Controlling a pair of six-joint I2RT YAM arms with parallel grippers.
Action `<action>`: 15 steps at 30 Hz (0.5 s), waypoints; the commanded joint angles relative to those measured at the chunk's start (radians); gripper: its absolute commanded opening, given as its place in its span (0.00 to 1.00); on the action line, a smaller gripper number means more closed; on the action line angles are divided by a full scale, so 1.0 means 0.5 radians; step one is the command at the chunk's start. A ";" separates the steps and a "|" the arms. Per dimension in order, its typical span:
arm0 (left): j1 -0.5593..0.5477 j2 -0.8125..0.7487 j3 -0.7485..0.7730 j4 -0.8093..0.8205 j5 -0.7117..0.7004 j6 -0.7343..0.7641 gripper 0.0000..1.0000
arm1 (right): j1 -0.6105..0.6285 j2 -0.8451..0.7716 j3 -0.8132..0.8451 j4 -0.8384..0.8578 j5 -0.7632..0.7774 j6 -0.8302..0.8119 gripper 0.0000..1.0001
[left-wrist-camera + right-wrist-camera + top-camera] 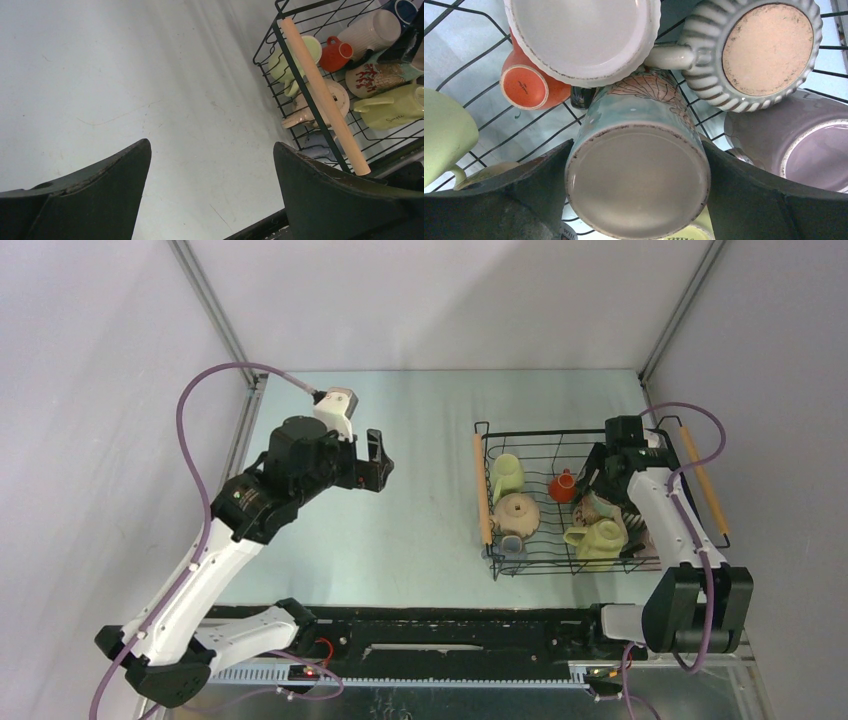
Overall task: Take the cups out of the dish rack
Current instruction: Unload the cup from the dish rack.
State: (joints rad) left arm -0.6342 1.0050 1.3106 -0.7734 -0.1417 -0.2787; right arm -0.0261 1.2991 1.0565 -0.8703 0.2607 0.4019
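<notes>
The black wire dish rack (560,433) stands at the right of the table and holds several cups. In the right wrist view a pale teal cup (639,175) with a coral pattern lies base towards the camera. My right gripper (636,145) is down in the rack and open wide, one finger close against each side of that cup. Around it are an orange-red cup (526,82), a white cup (584,35), a ribbed cream cup (759,47) and a mauve cup (794,145). My left gripper (212,144) hangs open and empty over bare table, left of the rack.
The rack has a light wooden rod handle (322,95) on its left side and another (705,480) on its right. A tan teapot (516,512) and a pale yellow-green cup (506,477) sit by the left handle. Grey walls enclose the table (420,510).
</notes>
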 commanded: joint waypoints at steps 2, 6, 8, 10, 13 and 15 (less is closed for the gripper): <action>0.011 0.013 0.014 0.019 0.072 0.003 1.00 | -0.012 0.024 -0.001 0.052 0.018 -0.011 0.92; 0.011 0.021 0.001 0.019 0.099 -0.016 1.00 | -0.012 0.017 0.001 0.038 0.032 -0.003 0.83; 0.011 0.021 -0.003 0.019 0.103 -0.022 1.00 | -0.012 -0.001 0.001 0.031 0.019 0.003 0.77; 0.012 0.027 -0.007 0.019 0.110 -0.025 1.00 | -0.012 -0.023 0.001 0.023 0.014 0.004 0.68; 0.011 0.040 -0.010 0.019 0.129 -0.040 1.00 | -0.013 -0.058 0.004 0.018 0.009 0.005 0.51; 0.012 0.051 -0.010 0.019 0.138 -0.047 1.00 | -0.014 -0.072 0.018 -0.007 0.013 0.009 0.37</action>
State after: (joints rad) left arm -0.6342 1.0225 1.3106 -0.7734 -0.0971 -0.2882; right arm -0.0269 1.3022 1.0565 -0.8742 0.2672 0.4023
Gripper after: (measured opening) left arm 0.996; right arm 0.879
